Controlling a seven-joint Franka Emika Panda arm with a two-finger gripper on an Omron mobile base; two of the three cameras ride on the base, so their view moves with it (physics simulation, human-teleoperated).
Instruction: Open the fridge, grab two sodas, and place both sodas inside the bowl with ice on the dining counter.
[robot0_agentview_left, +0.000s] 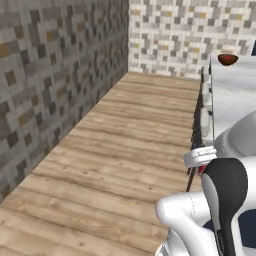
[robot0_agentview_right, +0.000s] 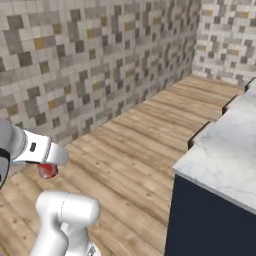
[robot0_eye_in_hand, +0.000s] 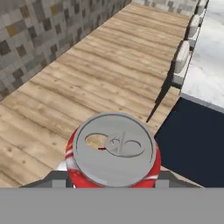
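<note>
While the arm is raised over the wooden floor (robot0_agentview_left: 125, 135), the gripper (robot0_eye_in_hand: 113, 177) is clamped on a red soda can (robot0_eye_in_hand: 113, 151), whose silver top with pull tab faces the hand camera. Dark finger tips sit against the can on both of its sides. From the right base view, the same can (robot0_agentview_right: 48, 171) appears as a small red shape tucked under the white hand. From the left base view, only a sliver of red (robot0_agentview_left: 201, 169) shows below the white wrist.

Relative to the can, the dining counter (robot0_eye_in_hand: 205, 74) lies just beside it, its marble top higher than the floor and its dark navy side close to the can. The bowl (robot0_agentview_left: 227, 59) rests on the far end of that counter (robot0_agentview_left: 232, 95), well apart from the can. A speckled tiled wall (robot0_agentview_right: 90, 60) runs along the opposite side of the floor.
</note>
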